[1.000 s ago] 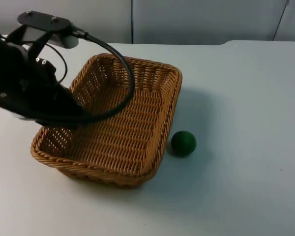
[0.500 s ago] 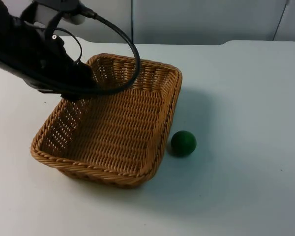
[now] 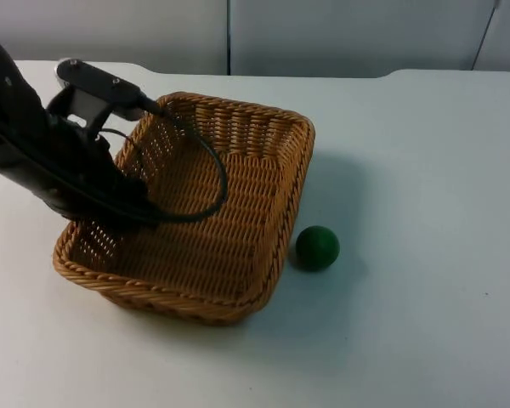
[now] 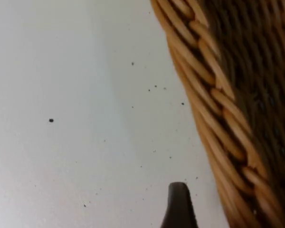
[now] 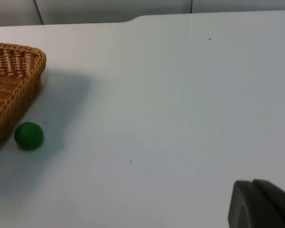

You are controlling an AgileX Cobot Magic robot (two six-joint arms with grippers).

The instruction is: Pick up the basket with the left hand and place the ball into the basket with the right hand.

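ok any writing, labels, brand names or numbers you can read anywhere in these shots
None: no readable text in any view.
Basket: plain woven wicker, no tag or label.
Ball: plain green, no print.
Table: bare white with only small dark specks, no markings.
Left hand, beside the basket's rim: black, no lettering visible.
Right hand, waiting away from the ball: black, no lettering visible.

The basket (image 3: 238, 212) sits on the table (image 3: 425, 170), with the ball (image 3: 317, 247) just beside its right wall. The left end effector (image 3: 123, 204) is over the basket's left rim.
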